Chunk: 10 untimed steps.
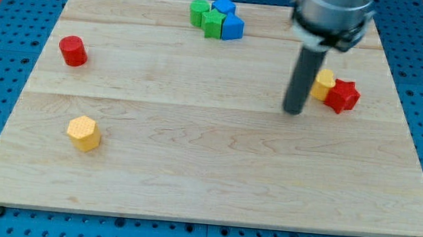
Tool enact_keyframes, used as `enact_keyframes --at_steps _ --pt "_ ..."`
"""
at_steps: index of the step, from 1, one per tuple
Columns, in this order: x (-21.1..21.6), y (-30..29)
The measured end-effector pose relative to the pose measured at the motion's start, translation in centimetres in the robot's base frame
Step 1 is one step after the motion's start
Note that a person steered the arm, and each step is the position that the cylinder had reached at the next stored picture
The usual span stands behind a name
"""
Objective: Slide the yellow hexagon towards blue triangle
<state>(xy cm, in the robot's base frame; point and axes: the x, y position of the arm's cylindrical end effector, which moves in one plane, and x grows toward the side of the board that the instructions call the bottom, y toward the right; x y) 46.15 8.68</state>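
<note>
The yellow hexagon (83,133) lies near the view's lower left of the wooden board (207,172). A blue triangle-like block (233,27) sits at the view's top centre, in a cluster with another blue block (223,7) and two green blocks (200,12) (213,24). My tip (294,110) is at the view's right, far right of the yellow hexagon and below right of the blue cluster. It touches no block.
A red cylinder (72,50) stands at the view's upper left. A yellow block (323,84) and a red star-like block (342,95) sit together just right of my tip. Blue pegboard surrounds the board.
</note>
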Motion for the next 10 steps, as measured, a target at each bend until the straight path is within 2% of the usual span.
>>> enact_keyframes --at_steps 2,3,4,5,6,8,9,10 --pt "15.2 -15.3" --pt "14.7 -29.2" --pt "9.9 -31.4" --pt "5.2 -30.1" --pt "4.9 -26.5" --pt "8.9 -24.1" --pt "7.7 -20.8" --pt "4.5 -15.8"
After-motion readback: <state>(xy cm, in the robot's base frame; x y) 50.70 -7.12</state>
